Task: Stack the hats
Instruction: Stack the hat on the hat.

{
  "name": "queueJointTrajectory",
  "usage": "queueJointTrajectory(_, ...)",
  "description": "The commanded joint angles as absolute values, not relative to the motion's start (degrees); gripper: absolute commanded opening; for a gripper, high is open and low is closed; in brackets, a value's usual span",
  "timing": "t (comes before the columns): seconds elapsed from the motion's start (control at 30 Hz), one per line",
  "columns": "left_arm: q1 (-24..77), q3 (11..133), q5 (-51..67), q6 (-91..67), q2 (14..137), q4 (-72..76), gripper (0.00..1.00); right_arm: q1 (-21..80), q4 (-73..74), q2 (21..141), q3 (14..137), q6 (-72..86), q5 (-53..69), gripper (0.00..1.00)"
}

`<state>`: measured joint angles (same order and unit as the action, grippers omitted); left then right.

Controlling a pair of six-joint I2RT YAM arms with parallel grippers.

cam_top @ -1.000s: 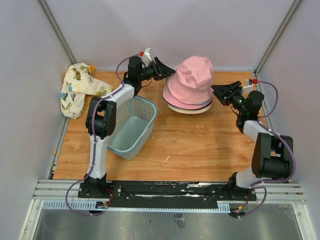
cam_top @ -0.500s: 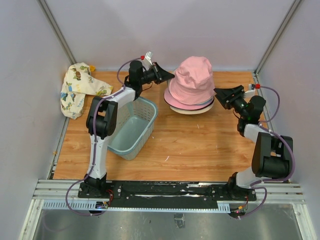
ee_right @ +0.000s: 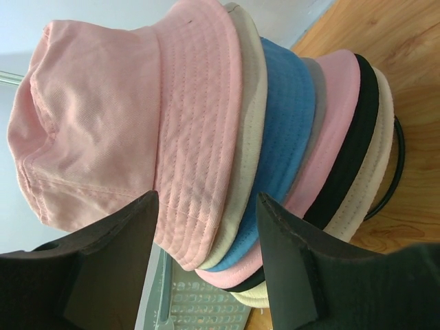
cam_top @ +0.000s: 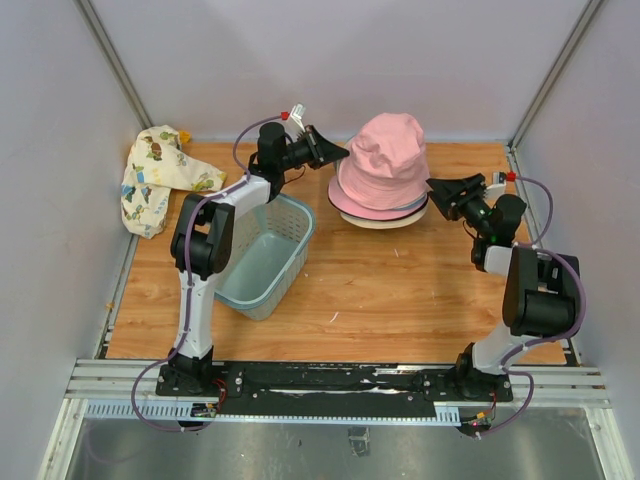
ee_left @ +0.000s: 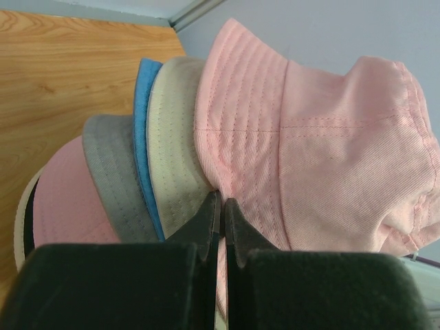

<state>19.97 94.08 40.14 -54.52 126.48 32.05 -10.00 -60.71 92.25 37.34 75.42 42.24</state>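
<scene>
The stacked hats [cam_top: 385,175] sit upper centre on the tabletop [cam_top: 400,290]. The left end effector [cam_top: 335,152] is closed at their brims and the right end effector [cam_top: 438,188] is wide beside them. A snagged brim could drag the pile over.

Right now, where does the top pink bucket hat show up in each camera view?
Top external: the top pink bucket hat caps the stack, back centre.
Left wrist: the hat fills the right half, crown pointing right.
Right wrist: the hat sits upper left, crown pointing left.
Shared landmark: the wooden table.
</scene>
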Motion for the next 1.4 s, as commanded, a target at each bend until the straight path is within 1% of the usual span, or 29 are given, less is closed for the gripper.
queueJointTrajectory(0.0,21.8,93.5,41.9,-51.8,126.3,27.5,0.00,-9.8,-66.3,94.3,38.9,77.3,43.5,0.59)
queueJointTrajectory(0.43,22.7,94.5,41.7,-50.4,127.3,26.0,0.01,-8.1,-71.0,98.2,40.4,80.1,43.8,0.57)
queueJointTrajectory(0.6,22.9,94.8,41.6,-49.4,127.5,24.6,0.00,-6.6,-76.1,101.9,41.2,83.1,43.4,0.52)
queueJointTrajectory(0.67,22.9,95.0,41.3,-48.7,127.5,23.7,0.01,-6.3,-77.5,103.1,41.5,83.9,43.1,0.48)
queueJointTrajectory(0.73,23.0,95.2,41.0,-47.6,127.4,22.3,0.00,-6.2,-78.0,103.7,41.7,84.2,43.0,0.40)
queueJointTrajectory(0.83,23.0,95.4,39.1,-45.3,126.9,18.3,0.00,-6.2,-77.8,104.0,41.4,83.9,43.1,0.20)
queueJointTrajectory(0.93,23.0,96.1,35.7,-41.6,126.0,12.0,0.00,-6.2,-77.7,105.1,41.1,83.8,43.4,0.02)
queueJointTrajectory(0.97,23.1,96.6,33.8,-39.2,125.8,9.1,0.01,-6.2,-77.7,105.5,40.9,83.7,43.4,0.01)
queueJointTrajectory(1.13,23.5,99.5,25.6,-31.6,125.9,-3.2,0.01,-6.3,-77.1,107.8,40.0,82.3,43.2,0.01)
queueJointTrajectory(1.37,23.5,99.3,21.3,-27.7,127.0,-8.7,0.01,-6.6,-76.9,111.8,38.6,80.4,43.0,0.01)
